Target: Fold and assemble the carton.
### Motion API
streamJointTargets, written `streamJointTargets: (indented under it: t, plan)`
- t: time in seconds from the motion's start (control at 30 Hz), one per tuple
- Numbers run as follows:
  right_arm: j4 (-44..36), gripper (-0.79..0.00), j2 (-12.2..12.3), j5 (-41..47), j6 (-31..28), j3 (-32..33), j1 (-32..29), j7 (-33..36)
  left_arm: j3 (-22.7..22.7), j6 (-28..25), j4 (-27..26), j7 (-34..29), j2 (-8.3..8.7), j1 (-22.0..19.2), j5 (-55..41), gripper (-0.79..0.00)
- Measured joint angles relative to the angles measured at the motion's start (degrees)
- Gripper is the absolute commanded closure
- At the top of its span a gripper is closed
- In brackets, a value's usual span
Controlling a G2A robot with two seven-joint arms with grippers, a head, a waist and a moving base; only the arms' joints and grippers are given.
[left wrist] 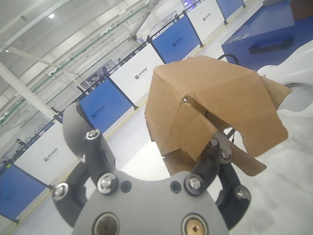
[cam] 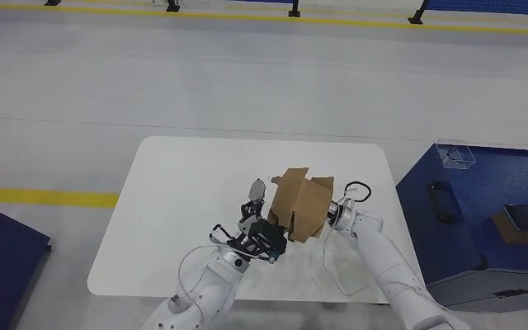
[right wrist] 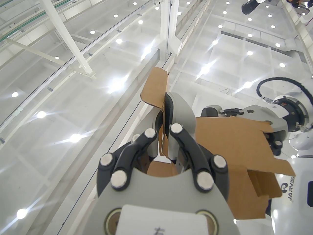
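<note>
**A:** Where's the carton (cam: 301,205)?
**B:** Held up off the white table (cam: 181,214), over its near-right part. It's tilted, plain brown, flaps loose, and sits between the two arms.

**A:** Right gripper (right wrist: 164,114)?
**B:** Pinched narrow on a flap at the carton's right side. The cardboard edge is sandwiched between the two pads.

**A:** Left gripper (left wrist: 144,125)?
**B:** Spread wide at the carton's near-left side. One finger (left wrist: 217,145) touches the underside of a folded flap. The other finger (left wrist: 73,121) stands in open air, well apart from the cardboard.

**A:** Any writing?
**B:** The blue and white partition panels (left wrist: 171,42) on the far side of the floor each carry a small logo with a word beside it. I'm not reading it off. A white label (right wrist: 161,218) on the right gripper's base shows part of a dark character, cut off by the frame edge.

**A:** Anything else around?
**B:** There's a blue cabinet (cam: 487,190) right of the table, with a clear plastic box (cam: 454,154) at its far edge. A yellow line (cam: 58,198) runs on the floor to the left.
</note>
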Motion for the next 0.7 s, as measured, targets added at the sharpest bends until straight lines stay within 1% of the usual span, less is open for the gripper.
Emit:
streamJointTargets:
  t: [0.03,0.07,0.13,0.17,0.23,0.27,0.3,0.4,0.43,0.47,0.5,0.6,0.7]
  plan:
    - [-0.19,0.0,-0.03,0.0,-0.03,0.01,-0.12,-0.18,-0.13,0.01,-0.15,0.13,-0.01,0.14,0.03,-0.603]
    - [-0.45,0.0,-0.07,-0.03,-0.05,0.01,-0.29,-0.44,-0.33,-0.05,-0.36,0.21,-0.01,0.35,0.1,-0.52]
    - [-0.84,0.0,-0.12,-0.09,-0.16,0.03,-0.53,-0.8,-0.67,-0.01,-0.66,0.22,-0.01,0.68,0.3,-0.459]
    - [-1.14,0.0,-0.15,-0.16,-0.27,0.04,-0.67,-1.01,-0.87,-0.02,-0.79,0.19,-0.01,0.9,0.42,-0.376]
    - [-1.6,0.0,-0.17,-0.26,-0.45,0.11,-0.89,-1.26,-1.13,-0.2,-0.88,0.13,-0.02,1.14,0.49,-0.317]
    - [-1.87,0.0,-0.18,-0.27,-0.53,0.21,-1.03,-1.38,-1.25,-0.55,-0.91,0.14,-0.03,1.26,0.32,-0.139]
    - [-2.04,0.0,-0.18,-0.23,-0.59,0.31,-1.14,-1.47,-1.34,-0.92,-0.95,0.21,-0.04,1.33,0.12,0.0]
    - [-2.6,0.0,-0.18,-0.08,-0.78,0.63,-1.49,-1.68,-1.85,-1.85,-1.31,0.81,-0.05,1.71,-0.84,0.0]
    - [-2.74,-0.068,-0.18,-0.07,-0.77,0.71,-1.6,-1.73,-2.04,-1.96,-1.4,0.97,-0.05,1.85,-1.03,0.0]
    - [-2.91,-0.256,-0.18,-0.04,-0.76,0.82,-1.74,-1.78,-2.3,-2.12,-1.43,1.05,-0.04,2.0,-1.18,0.0]
    - [-3.02,-0.785,-0.18,0.01,-0.74,0.9,-1.85,-1.82,-2.49,-2.22,-1.44,1.05,-0.04,2.09,-1.23,0.0]
    - [-3.27,-0.785,-0.16,0.33,-0.8,1.33,-2.13,-2.07,-3.0,-2.49,-1.57,1.08,-0.05,2.36,-1.58,0.0]
    - [-3.46,-0.785,0.08,0.41,-2.13,2.47,-2.31,-1.73,-3.57,-3.05,-1.84,1.48,-0.06,2.6,-2.31,0.0]
